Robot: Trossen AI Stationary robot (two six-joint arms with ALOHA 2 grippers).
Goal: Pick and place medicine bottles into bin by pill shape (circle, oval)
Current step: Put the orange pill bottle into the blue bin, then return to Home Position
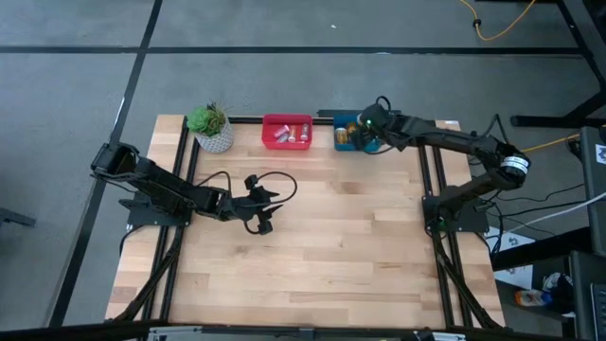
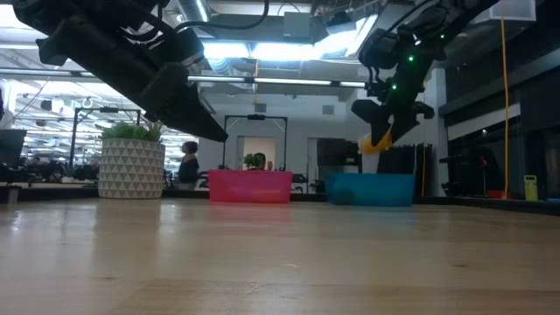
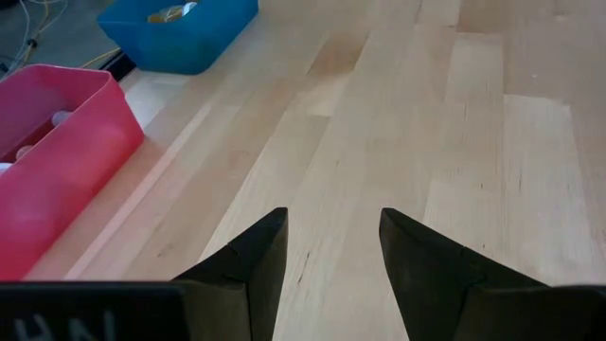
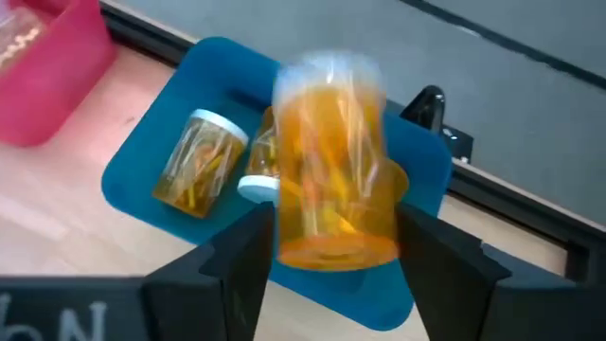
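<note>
Hovering over blue bin [image 4: 142,170], right claw [image 4: 331,248] pinching an orange bottle [image 4: 333,166]; left claw [image 3: 331,248] idling spread above worktop [image 3: 473,142].

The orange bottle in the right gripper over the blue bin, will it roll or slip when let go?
The orange bottle is a smooth cylinder, so it is probably slippery and apt to roll. The blue bin walls should contain it. It looks like light, stiff plastic, likely landing beside the bottles inside.
</note>
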